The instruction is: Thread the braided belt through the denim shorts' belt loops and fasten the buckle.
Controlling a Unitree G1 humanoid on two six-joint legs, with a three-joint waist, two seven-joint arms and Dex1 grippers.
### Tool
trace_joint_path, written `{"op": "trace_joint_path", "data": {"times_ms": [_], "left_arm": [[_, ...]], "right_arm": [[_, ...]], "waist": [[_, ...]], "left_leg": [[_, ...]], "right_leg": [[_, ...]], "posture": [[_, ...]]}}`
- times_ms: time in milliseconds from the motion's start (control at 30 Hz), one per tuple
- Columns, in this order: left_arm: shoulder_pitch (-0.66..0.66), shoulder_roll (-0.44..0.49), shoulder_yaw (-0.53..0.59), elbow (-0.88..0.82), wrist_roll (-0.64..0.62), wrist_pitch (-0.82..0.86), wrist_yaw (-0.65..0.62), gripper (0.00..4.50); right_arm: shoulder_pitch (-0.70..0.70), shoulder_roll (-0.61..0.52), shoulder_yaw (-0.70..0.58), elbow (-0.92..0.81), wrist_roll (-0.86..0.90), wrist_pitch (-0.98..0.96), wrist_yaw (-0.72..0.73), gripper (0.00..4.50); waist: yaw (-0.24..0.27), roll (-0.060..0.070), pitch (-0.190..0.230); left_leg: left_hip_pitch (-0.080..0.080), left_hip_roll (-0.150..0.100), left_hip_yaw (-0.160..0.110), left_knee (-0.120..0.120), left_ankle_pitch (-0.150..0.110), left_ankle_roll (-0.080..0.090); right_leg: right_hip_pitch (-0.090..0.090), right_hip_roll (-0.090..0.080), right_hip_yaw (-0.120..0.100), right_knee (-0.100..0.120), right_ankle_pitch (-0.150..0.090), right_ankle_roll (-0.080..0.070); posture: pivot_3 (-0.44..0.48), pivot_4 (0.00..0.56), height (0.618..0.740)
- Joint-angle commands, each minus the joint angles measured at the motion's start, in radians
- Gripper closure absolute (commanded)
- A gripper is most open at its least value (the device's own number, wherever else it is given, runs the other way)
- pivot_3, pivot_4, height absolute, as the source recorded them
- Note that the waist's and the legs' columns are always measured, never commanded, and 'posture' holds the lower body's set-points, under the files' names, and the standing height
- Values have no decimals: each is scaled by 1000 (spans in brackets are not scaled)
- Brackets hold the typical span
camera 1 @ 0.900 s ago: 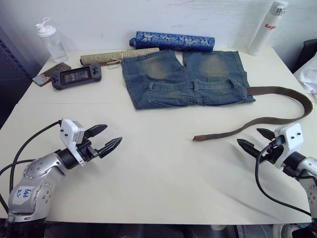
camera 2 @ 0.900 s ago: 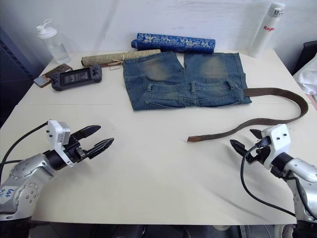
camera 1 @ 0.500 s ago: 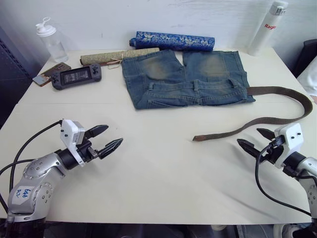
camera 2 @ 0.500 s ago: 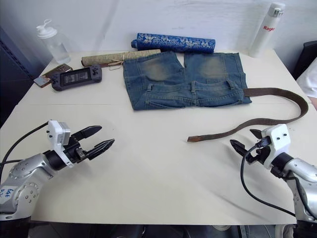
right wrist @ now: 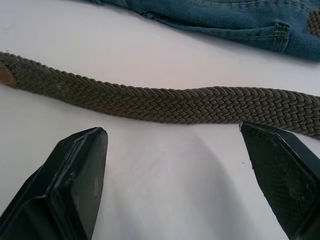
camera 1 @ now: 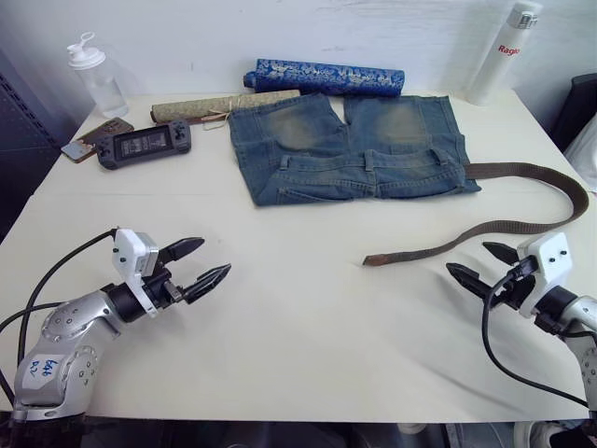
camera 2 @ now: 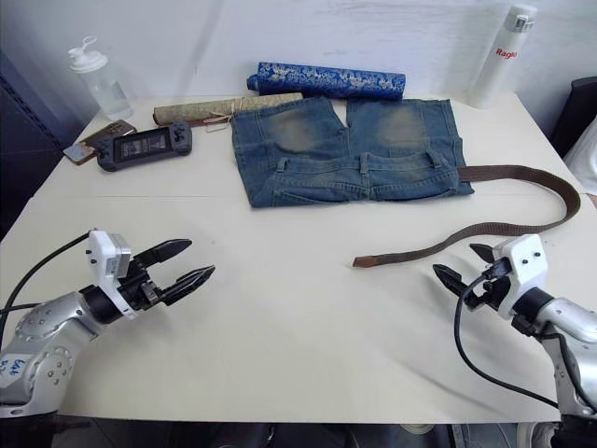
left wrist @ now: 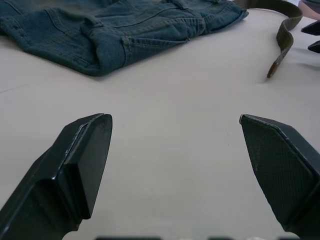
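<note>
The denim shorts (camera 1: pixel 350 149) lie flat at the back of the table, with the waistband and its belt loops (camera 1: pixel 370 159) toward me. The braided belt (camera 1: pixel 522 226) runs from the shorts' right edge, curves round at the far right and comes back to its reddish leather tip (camera 1: pixel 367 261). The buckle is hidden at the shorts' edge. My right gripper (camera 1: pixel 466 258) is open just in front of the belt (right wrist: pixel 175 102), touching nothing. My left gripper (camera 1: pixel 215 257) is open over bare table at the front left, far from the shorts (left wrist: pixel 125 25).
Behind the shorts lie a blue patterned roll (camera 1: pixel 326 77) and a tan rolled mat (camera 1: pixel 224 105). At the back left are a handheld console (camera 1: pixel 145 143), a phone (camera 1: pixel 89 138) and a clear bottle (camera 1: pixel 96 77). A white bottle (camera 1: pixel 504 51) stands at the back right.
My left wrist has hardly moved. The right gripper, the belt and the shorts have not moved.
</note>
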Motion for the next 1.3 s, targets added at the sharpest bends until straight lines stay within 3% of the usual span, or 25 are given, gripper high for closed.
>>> {"op": "trace_joint_path", "data": {"times_ms": [33, 233, 400, 467, 567, 733, 867, 900, 1100, 1300], "left_arm": [[3, 44, -44, -31, 20, -18, -71, 68], [-44, 82, -126, -76, 19, -8, -140, 68], [-56, 85, -145, -108, 8, 11, -143, 68], [-50, 83, -148, -121, 8, 16, -137, 68], [-38, 76, -143, -145, 1, 27, -121, 68], [-22, 72, -130, -173, -6, 42, -97, 0], [-20, 72, -125, -187, -15, 55, -81, 0], [-24, 72, -126, -187, -18, 57, -79, 0], [-79, 71, -139, -158, -32, 60, -92, 0], [-222, 71, -228, -105, -29, 72, -161, 0]], "right_arm": [[-82, -119, 62, -56, 1, 20, 118, 0], [-386, -282, 358, 100, -153, 0, 348, 0], [-586, -260, 525, 277, -249, -35, 485, 0], [-618, -247, 578, 340, -288, -65, 531, 0], [-653, -204, 609, 432, -327, -117, 535, 0], [-673, -187, 624, 500, -360, -164, 561, 2200], [-676, -173, 624, 512, -362, -190, 571, 4271], [-674, -167, 623, 509, -361, -195, 572, 4482], [-638, -131, 604, 325, -288, -125, 596, 4482], [-610, -88, 635, -140, -167, 156, 569, 4482]], "waist": [[-3, 2, 1], [-12, 3, 2], [-20, 3, 2], [-22, 3, 2], [-23, 3, 2], [-26, 2, 1], [-25, 1, 1], [-25, 1, 1], [-28, 0, 0], [-22, 4, 3]], "left_leg": [[0, 0, 1, 0, 0, 0], [1, 2, 1, 0, 0, 0], [0, 1, 0, -1, 0, 0], [-1, 1, 0, -1, 0, 0], [-1, 1, 0, -1, 0, 0], [0, 3, 1, 0, 0, 0], [0, 2, 1, 0, 0, 0], [0, 2, 1, 0, 0, 0], [0, 4, 1, 0, 0, -1], [-1, 9, 1, 0, 0, -1]], "right_leg": [[0, 0, 0, 0, -1, -1], [0, 1, -1, -1, -1, -1], [0, 0, -2, -2, 2, 3], [0, 0, -2, -3, 7, 14], [0, 0, -2, -3, 7, 14], [0, 1, -1, -2, 8, 13], [0, 1, -1, -2, 8, 12], [0, 1, -1, -2, 8, 12], [-1, 3, -1, -2, 8, 12], [-2, 4, -1, -2, 8, 12]], "posture": [[0, 150, 637], [0, 150, 637], [0, 150, 637], [0, 150, 637], [0, 150, 637], [0, 150, 637], [0, 150, 637], [0, 150, 637], [0, 150, 637], [0, 150, 637]]}}
